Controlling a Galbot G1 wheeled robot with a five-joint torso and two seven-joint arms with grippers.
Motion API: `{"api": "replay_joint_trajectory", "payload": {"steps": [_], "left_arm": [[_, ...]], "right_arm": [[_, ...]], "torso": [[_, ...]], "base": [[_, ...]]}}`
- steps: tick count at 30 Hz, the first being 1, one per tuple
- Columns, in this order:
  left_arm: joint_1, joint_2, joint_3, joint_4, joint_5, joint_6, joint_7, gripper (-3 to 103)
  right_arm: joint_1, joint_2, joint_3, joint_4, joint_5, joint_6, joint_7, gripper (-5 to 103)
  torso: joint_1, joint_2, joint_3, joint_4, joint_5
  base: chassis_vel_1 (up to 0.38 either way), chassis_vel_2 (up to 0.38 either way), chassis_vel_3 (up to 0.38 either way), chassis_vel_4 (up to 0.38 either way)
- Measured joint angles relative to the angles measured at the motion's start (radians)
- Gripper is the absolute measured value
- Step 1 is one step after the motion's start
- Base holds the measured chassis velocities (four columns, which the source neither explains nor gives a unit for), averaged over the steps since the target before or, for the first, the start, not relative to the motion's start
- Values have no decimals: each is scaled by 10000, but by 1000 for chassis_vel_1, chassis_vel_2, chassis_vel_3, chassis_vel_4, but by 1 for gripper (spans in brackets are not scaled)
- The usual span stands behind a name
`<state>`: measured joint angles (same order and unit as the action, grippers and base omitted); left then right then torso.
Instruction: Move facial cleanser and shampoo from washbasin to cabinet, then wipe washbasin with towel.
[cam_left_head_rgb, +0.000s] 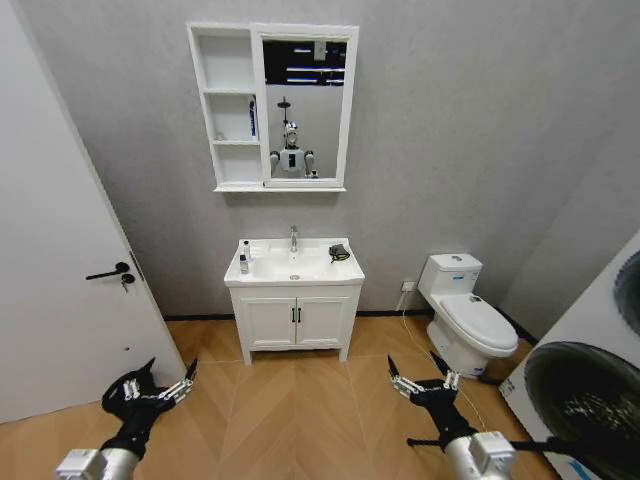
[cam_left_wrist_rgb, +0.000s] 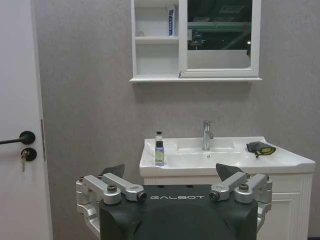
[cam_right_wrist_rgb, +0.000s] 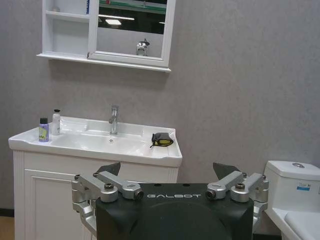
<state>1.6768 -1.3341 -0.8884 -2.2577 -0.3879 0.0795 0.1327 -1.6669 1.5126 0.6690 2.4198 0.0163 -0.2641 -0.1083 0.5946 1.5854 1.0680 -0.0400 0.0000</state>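
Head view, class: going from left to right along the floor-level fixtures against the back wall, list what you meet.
Door → washbasin, carrying two small bottles, then the tap, then the towel → toilet → washing machine.

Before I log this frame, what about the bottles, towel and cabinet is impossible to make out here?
- Two bottles on the washbasin: labels too small to tell cleanser from shampoo, every view.
- Towel: bunched, underside hidden.
- Cabinet: top cut off by the edge in both wrist views.
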Motion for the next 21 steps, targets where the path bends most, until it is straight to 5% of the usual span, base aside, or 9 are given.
{"api": "replay_joint_trajectory", "payload": {"steps": [21], "left_arm": [[-7, -72, 66, 26, 290, -139, 80, 100]], "right_arm": [[37, 42, 23, -284, 55, 187, -312, 100]], "torso": [[-5, 4, -2, 0, 0]], "base": [[-41, 38, 42, -42]]}}
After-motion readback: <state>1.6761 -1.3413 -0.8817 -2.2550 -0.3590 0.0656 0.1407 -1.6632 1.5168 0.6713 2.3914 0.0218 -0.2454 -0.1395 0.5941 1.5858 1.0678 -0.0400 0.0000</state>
